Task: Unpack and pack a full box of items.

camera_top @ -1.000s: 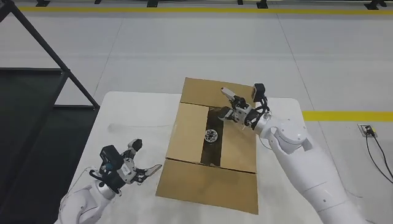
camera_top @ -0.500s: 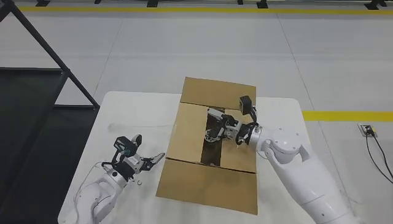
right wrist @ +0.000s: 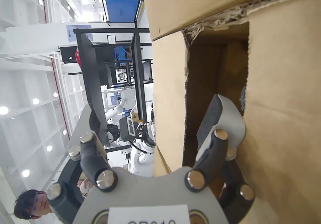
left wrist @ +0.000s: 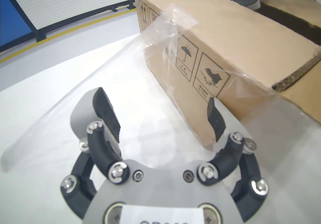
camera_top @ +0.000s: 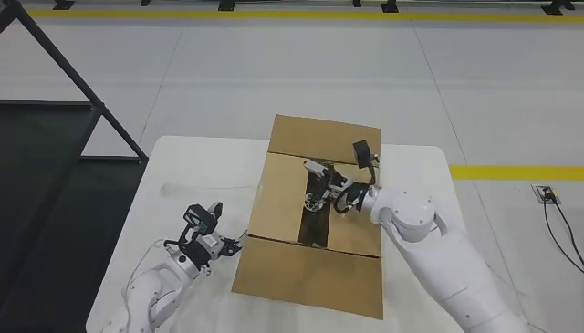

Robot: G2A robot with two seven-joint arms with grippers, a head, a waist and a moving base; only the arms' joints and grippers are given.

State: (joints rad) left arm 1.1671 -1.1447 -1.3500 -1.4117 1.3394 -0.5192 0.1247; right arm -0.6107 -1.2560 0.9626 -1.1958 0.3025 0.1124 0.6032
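Film (left wrist: 130, 64), clear plastic, lies against the box's 8 o'clock corner, under the left gripper (camera_top: 228, 244), spread wide and empty. Cardboard box (camera_top: 283, 187) stands mid-table. Right gripper (camera_top: 319, 185), likewise spread, dips one finger into its centre slot.

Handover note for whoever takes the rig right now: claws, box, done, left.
Left claw: open, empty, low over the table beside the box, at a clear plastic sheet leaning on it.
Right claw: open, empty, one finger in the gap between the side flaps.
Done: end flaps folded out.
Left: spread the side flaps, unpack, repack.
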